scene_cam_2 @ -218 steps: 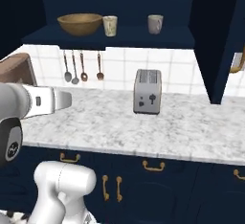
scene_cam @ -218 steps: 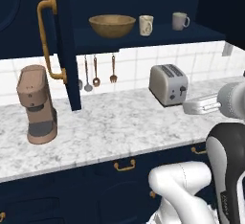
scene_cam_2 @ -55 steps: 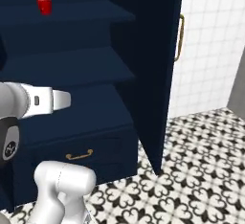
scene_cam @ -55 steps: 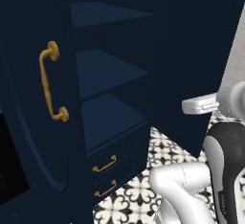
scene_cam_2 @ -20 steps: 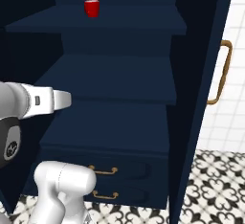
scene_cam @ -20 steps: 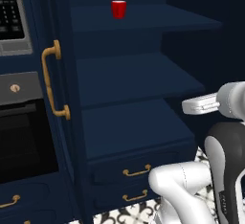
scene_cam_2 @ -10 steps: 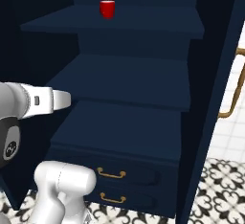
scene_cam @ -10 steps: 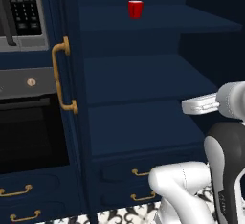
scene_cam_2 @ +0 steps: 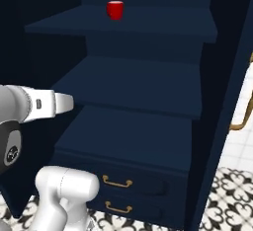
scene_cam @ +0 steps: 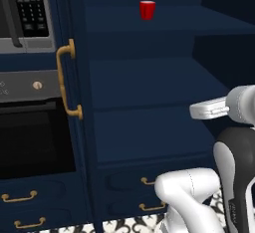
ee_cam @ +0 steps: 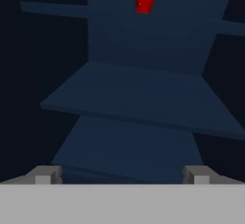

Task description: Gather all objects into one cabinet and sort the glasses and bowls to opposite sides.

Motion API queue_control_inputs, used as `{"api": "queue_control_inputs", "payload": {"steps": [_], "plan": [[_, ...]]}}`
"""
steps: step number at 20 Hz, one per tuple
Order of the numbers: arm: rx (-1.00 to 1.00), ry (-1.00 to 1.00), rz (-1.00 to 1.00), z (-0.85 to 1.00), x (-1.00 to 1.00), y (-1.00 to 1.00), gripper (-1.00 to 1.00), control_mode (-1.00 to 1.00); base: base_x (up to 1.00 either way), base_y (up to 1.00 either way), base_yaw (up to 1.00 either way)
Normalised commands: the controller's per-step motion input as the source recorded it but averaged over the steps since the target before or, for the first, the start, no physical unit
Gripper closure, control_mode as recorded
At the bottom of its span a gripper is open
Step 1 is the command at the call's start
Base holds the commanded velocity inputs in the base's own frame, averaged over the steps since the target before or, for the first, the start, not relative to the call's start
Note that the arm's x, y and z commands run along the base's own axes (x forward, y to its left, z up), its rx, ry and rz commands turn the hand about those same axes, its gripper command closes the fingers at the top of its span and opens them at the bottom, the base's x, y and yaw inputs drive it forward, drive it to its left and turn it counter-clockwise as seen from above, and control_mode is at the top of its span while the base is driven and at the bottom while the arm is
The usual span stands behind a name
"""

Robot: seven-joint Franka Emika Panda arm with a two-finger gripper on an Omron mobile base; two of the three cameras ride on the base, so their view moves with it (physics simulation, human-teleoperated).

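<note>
Sitting alone on a high shelf (scene_cam: 199, 23) of the tall navy cupboard (scene_cam_2: 148, 87), the red cup (scene_cam: 147, 10) was upright and far from the robot. It looked like it was there by mistake, because the job was to put all the cups and the bowl into one wall cabinet, and this was not that cabinet. So the cup most likely had to be fetched first.

The cup was small, shiny and bright red, a bit wider at the top than at the bottom. Any handle was too small to make out. Nothing touched it, and it looked light and easy to pinch at the rim or the side.

Below the cup were two more shelves, and under them two drawers with brass pulls (scene_cam_2: 117, 181). The cupboard door stood open on the left, with a curved brass handle (scene_cam: 68, 83). Left of the door were a microwave (scene_cam: 27, 13) and a dark oven (scene_cam: 35, 137).

The gripper (ee_cam: 122, 174) was low and near, well apart from the cup and pointing into the cupboard. Its jaws were spread wide and held nothing. It probably stayed wide so it could slip around the cup once the arm reached up.
</note>
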Motion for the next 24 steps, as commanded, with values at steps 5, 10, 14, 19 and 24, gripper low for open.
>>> {"api": "queue_control_inputs", "payload": {"steps": [5,10,14,19,24], "plan": [[0.0,0.0,0.0,0.0,0.0,0.0,-1.0,1.0,0.21,-0.03,0.0],[0.0,0.0,0.0,0.0,0.0,0.0,-1.0,1.0,0.29,-0.13,0.0],[0.0,0.0,0.0,0.0,0.0,0.0,-1.0,1.0,0.44,-0.18,0.0],[0.0,0.0,0.0,0.0,0.0,0.0,-1.0,1.0,0.25,0.0,0.0],[0.0,0.0,0.0,0.0,0.0,0.0,-1.0,1.0,0.35,-0.02,0.0]]}}
